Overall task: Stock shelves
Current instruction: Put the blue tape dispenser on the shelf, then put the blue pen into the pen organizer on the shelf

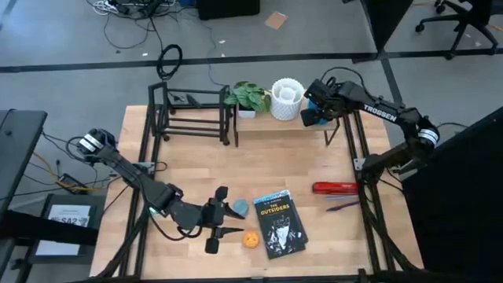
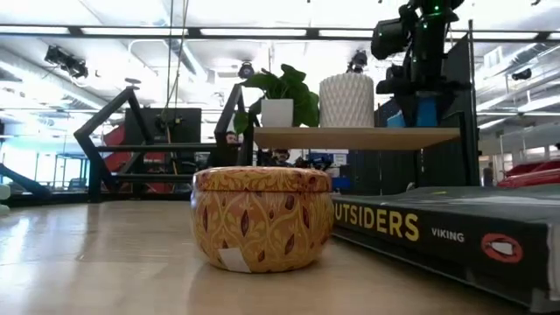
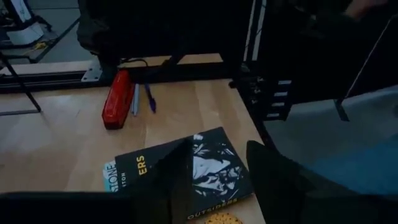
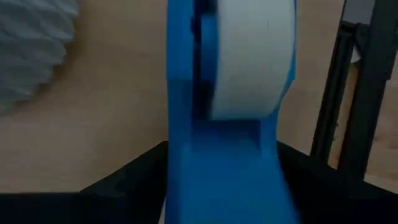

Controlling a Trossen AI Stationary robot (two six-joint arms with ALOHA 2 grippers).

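The shelves' wooden plank top (image 1: 299,130) on black legs stands at the table's far side. On it are a potted plant (image 1: 250,97) and a white ribbed vase (image 1: 287,99). The black rod rack (image 1: 192,114) is to its left. My right gripper (image 1: 314,112) hovers over the plank's right part, beside the vase, shut on a blue tape dispenser (image 4: 217,155) with a white roll. My left gripper (image 1: 222,217) stands open low over the table's near side, beside a black book (image 1: 279,222) and an orange patterned tin (image 1: 251,240). My right gripper pinches the blue tape dispenser by its two flat sides (image 4: 180,162) between its two fingers, coming from above and pointing down. The dispenser stands upright below the fingers (image 2: 426,112), at the plank's surface. Whether its base rests on the plank I cannot tell.
A red stapler (image 1: 335,188) and pens (image 1: 342,204) lie on the table's right side, beyond the book. A small blue-grey round object (image 1: 238,207) lies by my left gripper's fingers. Black frame posts (image 1: 357,157) run along the table's sides. Bare wood shows at the table's middle.
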